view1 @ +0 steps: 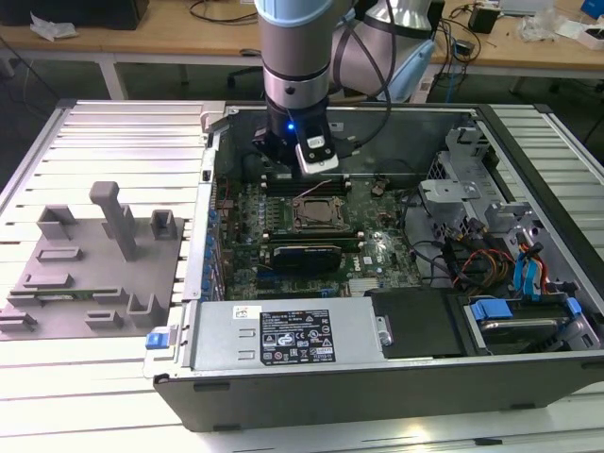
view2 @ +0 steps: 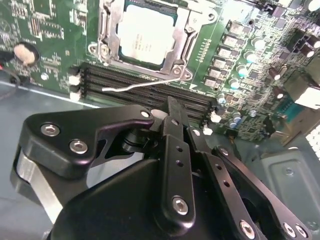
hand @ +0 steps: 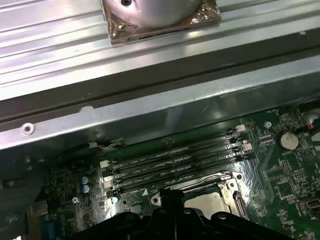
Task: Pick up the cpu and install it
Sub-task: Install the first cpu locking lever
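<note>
The end effector (view2: 174, 107) hangs inside the open case (view1: 311, 396), low over the memory slots (view2: 145, 82). Its fingers (view2: 172, 150) are pressed together with nothing between them. The cpu (view2: 145, 32) lies flat in the socket (view2: 182, 47) on the motherboard (view2: 45, 45), just beside the slots and apart from the fingertips. A thin wire lever (view2: 135, 86) lies across the slots. In the exterior view, a grey fixture (view1: 94, 260) rests on the tabletop (view1: 113, 132) at that view's left

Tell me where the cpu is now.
In the second wrist view the cpu sits inside the socket frame on the motherboard, beside the memory slots.
</note>
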Motion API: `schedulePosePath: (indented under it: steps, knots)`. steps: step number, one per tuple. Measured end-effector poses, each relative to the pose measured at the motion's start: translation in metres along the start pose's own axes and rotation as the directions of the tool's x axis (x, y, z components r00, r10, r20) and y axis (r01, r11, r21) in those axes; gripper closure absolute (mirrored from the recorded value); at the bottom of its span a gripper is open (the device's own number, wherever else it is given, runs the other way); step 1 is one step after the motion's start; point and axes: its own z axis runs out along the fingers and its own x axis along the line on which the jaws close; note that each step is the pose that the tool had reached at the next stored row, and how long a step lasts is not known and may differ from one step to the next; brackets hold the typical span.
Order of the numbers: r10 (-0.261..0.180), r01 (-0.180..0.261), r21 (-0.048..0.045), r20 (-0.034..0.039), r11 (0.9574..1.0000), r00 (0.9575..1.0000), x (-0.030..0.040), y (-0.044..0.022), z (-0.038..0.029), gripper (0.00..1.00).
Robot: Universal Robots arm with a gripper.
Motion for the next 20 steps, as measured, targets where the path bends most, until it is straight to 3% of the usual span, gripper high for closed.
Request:
schedulePosePath:
  steps: [2,6,10,14,20]
  knots:
    - [0.037,-0.037,0.0038,0.0095,0.9993,0.9993,0.0,-0.0006,0.0026,0.89]
    - [0.078,-0.079,0.0093,0.0208,0.9969,0.9967,0.0001,-0.0011,0.0051,0.89]
    - [0.132,-0.132,0.0164,0.0361,0.9911,0.9906,-0.0009,-0.0016,0.0087,0.89]
    - [0.164,-0.165,0.016,0.0436,0.9861,0.9854,-0.0074,0.0005,0.0129,0.89]
    - [0.187,-0.188,0.0155,0.0488,0.9821,0.9812,-0.0073,0.0111,0.0187,0.89]
